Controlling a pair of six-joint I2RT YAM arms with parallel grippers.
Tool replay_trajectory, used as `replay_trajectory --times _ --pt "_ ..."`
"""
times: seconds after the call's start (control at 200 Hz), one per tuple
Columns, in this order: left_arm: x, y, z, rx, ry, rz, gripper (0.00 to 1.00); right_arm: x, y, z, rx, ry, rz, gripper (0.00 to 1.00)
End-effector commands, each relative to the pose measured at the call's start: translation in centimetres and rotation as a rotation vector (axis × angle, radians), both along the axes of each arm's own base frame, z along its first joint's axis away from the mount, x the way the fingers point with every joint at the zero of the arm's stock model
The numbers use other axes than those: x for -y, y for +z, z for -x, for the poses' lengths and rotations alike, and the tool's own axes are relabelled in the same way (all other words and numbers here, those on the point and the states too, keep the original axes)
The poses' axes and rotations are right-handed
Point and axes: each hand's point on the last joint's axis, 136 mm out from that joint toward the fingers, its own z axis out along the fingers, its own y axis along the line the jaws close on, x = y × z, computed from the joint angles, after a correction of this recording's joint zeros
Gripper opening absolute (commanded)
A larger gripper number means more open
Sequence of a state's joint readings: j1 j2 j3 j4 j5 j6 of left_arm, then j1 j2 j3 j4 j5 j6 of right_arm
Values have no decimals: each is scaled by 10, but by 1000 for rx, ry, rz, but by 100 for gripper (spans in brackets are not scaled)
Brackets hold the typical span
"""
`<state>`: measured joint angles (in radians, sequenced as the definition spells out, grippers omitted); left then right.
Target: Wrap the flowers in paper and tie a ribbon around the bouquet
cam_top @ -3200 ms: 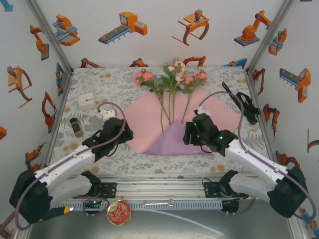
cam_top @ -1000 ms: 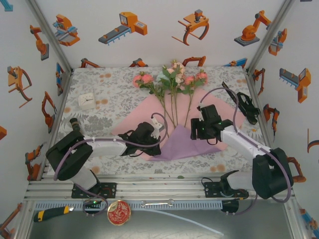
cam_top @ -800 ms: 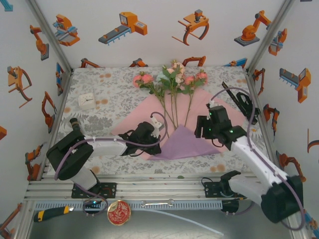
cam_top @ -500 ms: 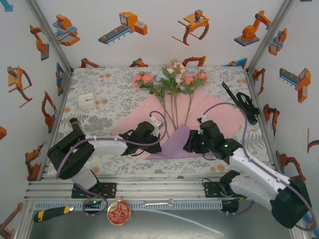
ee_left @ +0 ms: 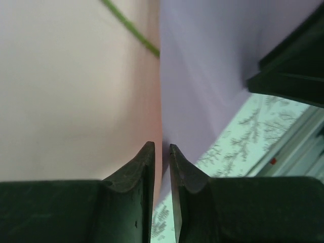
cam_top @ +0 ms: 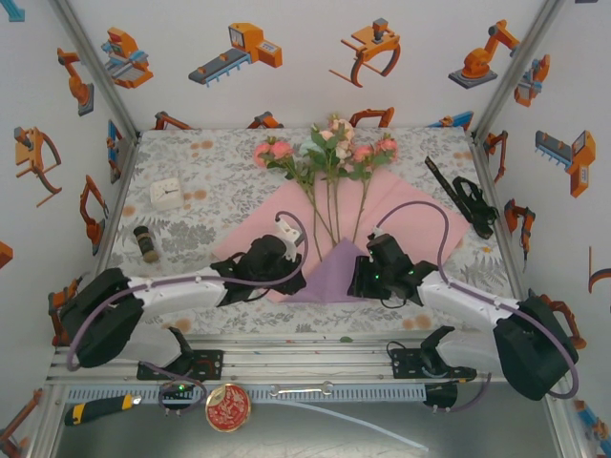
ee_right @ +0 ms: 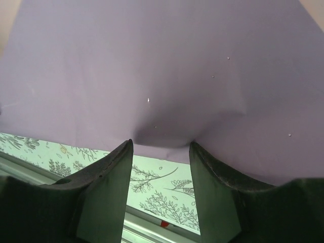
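Partly folded, the paper (cam_top: 410,215) hides the stem ends of the flowers (cam_top: 330,151).

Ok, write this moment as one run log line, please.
left gripper: shut on paper | right gripper: open, straddling paper's near edge | flowers: lying on paper

left gripper (ee_left: 162,148) nearly closed, right gripper (ee_right: 161,145) wide apart

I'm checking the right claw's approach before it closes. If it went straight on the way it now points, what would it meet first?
Most likely the paper: its lilac folded flap lies right ahead, its near edge dipping between the open fingers of the right claw. Depth is hard to judge.
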<state>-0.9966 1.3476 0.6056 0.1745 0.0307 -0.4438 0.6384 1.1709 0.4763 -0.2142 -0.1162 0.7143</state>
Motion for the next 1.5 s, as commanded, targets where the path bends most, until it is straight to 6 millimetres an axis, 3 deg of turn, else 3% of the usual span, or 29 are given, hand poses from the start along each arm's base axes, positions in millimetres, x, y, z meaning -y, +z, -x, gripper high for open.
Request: replay_trajectory --times 0.0,0.17,0.26,0.375,0.491,0.596,0.671,0.766,0.901,0.981,1.051,1.131,1.196,1.322,1.497 --pt "1 19 5 74 -20 -30 23 -2 0 -6 27 10 12 48" --pt "45 37 33 63 -183 50 17 0 -2 -8 24 4 33 48" --pt "57 16 39 22 -212 -3 17 1 -2 -8 22 0 43 48" --pt "53 -6 33 11 -169 -107 16 4 0 -8 24 -8 57 48" --pt "26 -6 14 69 -37 -198 16 10 2 -8 37 -16 75 48" --pt "-26 -4 -11 132 182 -340 16 16 4 -8 48 -29 104 48" --pt "-62 -13 -20 79 312 -394 16 18 6 -8 56 -28 110 48" --pt "-77 -19 -22 18 346 -376 16 18 8 -8 61 -23 113 49" --pt "-60 19 -21 57 279 -247 21 17 13 -9 65 -14 113 49" --pt "-26 55 -8 83 136 -62 21 15 15 -10 68 -10 106 49" --pt "10 83 17 91 -20 95 19 14 14 -11 66 -8 104 49" --pt "39 91 38 78 -127 150 18 14 14 -12 66 -9 110 49" --pt "50 70 42 40 -146 93 17 15 14 -12 67 -13 112 49" --pt "43 15 31 -2 -81 -72 12 16 14 -11 66 -16 115 49" --pt "26 -29 30 -43 -55 -171 9 26 14 -9 70 -41 150 50"
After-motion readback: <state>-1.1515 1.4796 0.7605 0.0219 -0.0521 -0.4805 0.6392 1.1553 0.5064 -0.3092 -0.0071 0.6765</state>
